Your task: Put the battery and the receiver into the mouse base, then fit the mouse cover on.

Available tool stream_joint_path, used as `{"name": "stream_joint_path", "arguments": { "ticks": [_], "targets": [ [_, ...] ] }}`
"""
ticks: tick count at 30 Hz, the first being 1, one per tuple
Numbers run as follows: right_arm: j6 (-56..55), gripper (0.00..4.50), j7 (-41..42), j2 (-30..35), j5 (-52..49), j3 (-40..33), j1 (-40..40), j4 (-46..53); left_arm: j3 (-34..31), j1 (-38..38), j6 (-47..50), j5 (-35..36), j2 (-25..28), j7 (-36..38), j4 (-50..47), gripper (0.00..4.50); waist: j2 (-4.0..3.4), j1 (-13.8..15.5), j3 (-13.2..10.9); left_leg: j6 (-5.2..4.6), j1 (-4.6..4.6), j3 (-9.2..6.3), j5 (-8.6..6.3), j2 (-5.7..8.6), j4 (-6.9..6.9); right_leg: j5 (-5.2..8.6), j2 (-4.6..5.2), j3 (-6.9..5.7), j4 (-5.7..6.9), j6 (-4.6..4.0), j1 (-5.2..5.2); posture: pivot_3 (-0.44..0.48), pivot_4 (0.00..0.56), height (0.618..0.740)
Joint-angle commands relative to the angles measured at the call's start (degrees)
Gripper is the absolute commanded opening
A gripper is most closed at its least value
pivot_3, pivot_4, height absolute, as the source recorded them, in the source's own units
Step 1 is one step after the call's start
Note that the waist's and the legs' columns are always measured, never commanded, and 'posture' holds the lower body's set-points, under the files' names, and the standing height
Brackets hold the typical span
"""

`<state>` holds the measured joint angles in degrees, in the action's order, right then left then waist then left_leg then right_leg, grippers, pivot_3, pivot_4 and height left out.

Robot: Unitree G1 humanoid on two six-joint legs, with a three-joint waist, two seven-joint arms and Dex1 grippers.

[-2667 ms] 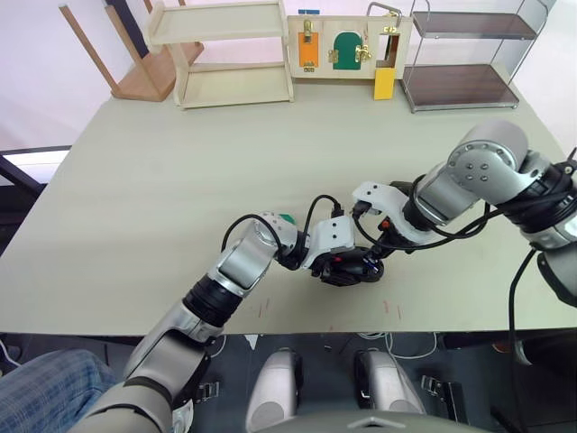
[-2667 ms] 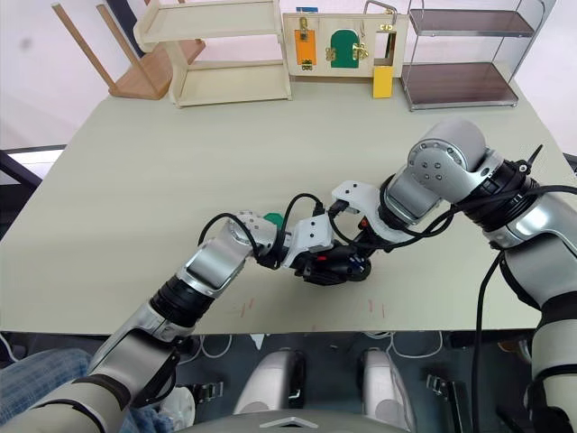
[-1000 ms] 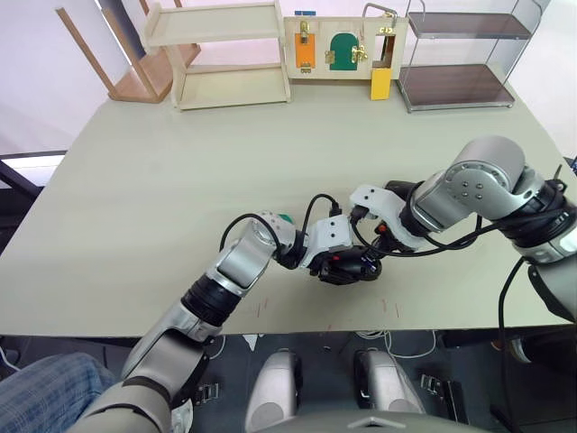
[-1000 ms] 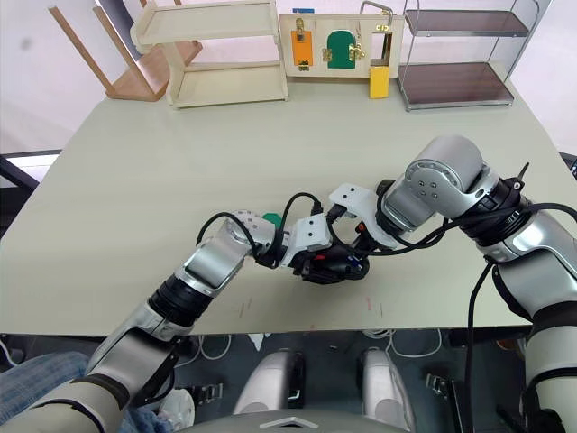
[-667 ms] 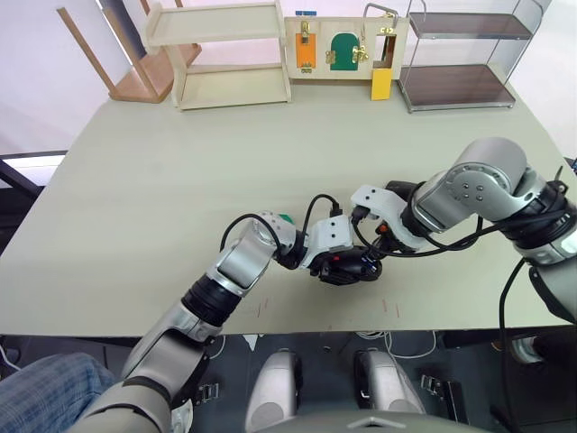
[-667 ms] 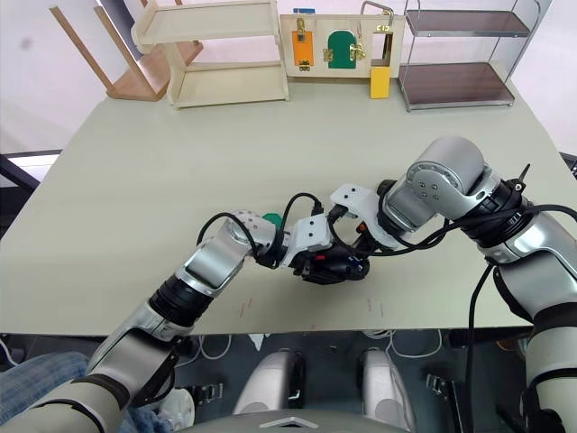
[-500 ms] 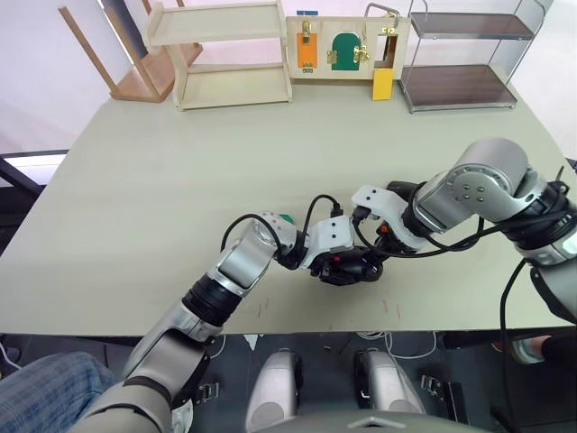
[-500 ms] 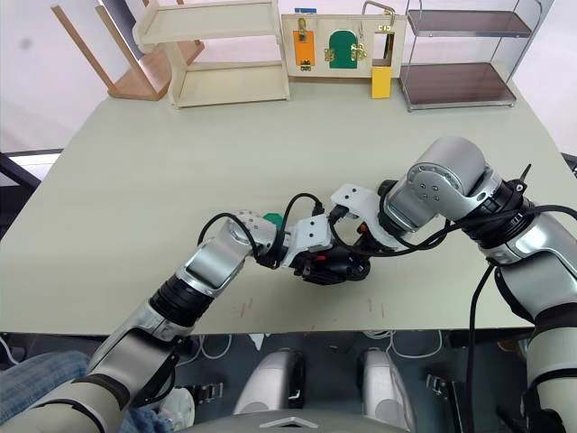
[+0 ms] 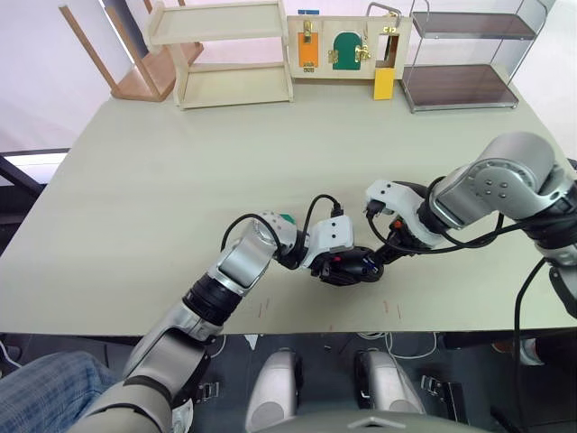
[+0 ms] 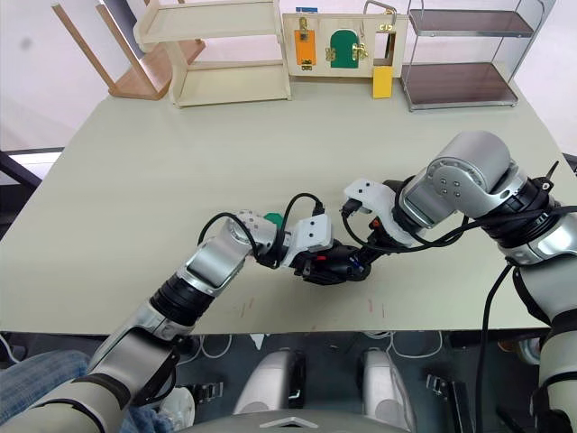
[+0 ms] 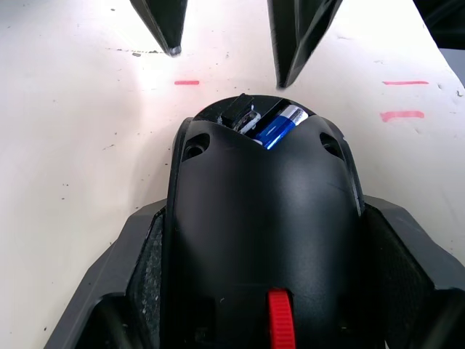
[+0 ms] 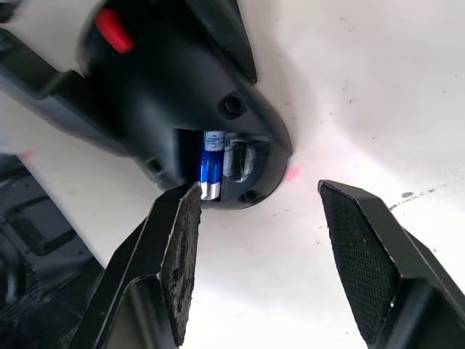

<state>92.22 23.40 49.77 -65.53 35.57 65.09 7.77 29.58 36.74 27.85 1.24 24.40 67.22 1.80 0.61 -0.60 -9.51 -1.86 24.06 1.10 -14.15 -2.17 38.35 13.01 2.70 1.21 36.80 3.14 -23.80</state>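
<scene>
The pale tabletop (image 9: 162,198) carries, along its far edge, a wooden shelf unit (image 9: 230,54), a latch board with an orange and a green panel (image 9: 347,50) and a wire rack with dark shelves (image 9: 469,54). Near the front edge the two arms meet at the mouse base (image 11: 265,240), which rests on the tabletop, clasped from both sides by the jaws of the left gripper (image 9: 347,266). The mouse cover (image 11: 269,211) is not on the base, so the compartment stays open at the end that faces the right arm. In that opening the battery (image 11: 278,125) lies lengthwise, blue with a white end, and just beside it sits a small dark block with a metal edge, probably the receiver (image 11: 241,116) (the wrist views are too tight to be sure). The right gripper (image 12: 265,251) hangs just off that open end with its jaws spread wide and empty, one finger (image 12: 178,258) close to the battery end of the base, though whether it touches is unclear. A small green disc (image 9: 287,218) lies beside the left wrist.
</scene>
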Motion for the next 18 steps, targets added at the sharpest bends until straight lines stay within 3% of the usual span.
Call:
{"name": "stream_joint_path", "arguments": {
  "ticks": [1, 11, 15, 18],
  "targets": [
    [-0.4, 2.68, 5.5, 3.0, 1.4, -4.7, -2.7, 4.8, 0.9, -0.1, 0.5, -0.3, 0.4, 0.6, 0.4, 2.97, 0.01, 0.0, 0.0, 0.00, 0.00, 0.00, 0.00, 0.00, 0.00, 0.00, 0.00, 0.01, -0.01, 0.00, 0.00, 0.000, 0.150, 0.740],
    [-21.6, 2.68, 21.8, 10.9, 10.5, -18.6, -22.2, 11.9, 1.1, -0.1, 2.0, -0.8, 1.6, -0.1, -1.8, 2.97, 0.03, -0.1, 0.0, 0.00, 0.01, 0.05, 0.00, 0.01, 0.00, 0.01, -0.02, 0.00, -0.01, 0.02, -0.01, 0.000, 0.150, 0.740],
    [-30.7, 1.48, 25.7, 11.0, 13.8, -24.4, -30.9, 13.3, 1.0, -0.3, 2.5, -0.7, 2.0, -0.1, -2.5, 2.97, 0.04, -0.1, 0.0, 0.00, -0.04, 0.10, 0.00, 0.00, 0.01, 0.01, -0.06, 0.01, 0.02, 0.02, 0.02, 0.000, 0.150, 0.740],
    [-38.6, 0.05, 28.2, 8.9, 16.6, -28.4, -38.1, 13.8, 1.0, -0.4, 2.8, -0.5, 2.1, -0.2, -2.5, 2.97, 0.04, -0.2, 0.0, 0.00, -0.07, 0.13, 0.00, 0.00, 0.02, 0.02, -0.06, 0.03, 0.03, 0.04, 0.05, 0.000, 0.150, 0.740]
  ]
}}
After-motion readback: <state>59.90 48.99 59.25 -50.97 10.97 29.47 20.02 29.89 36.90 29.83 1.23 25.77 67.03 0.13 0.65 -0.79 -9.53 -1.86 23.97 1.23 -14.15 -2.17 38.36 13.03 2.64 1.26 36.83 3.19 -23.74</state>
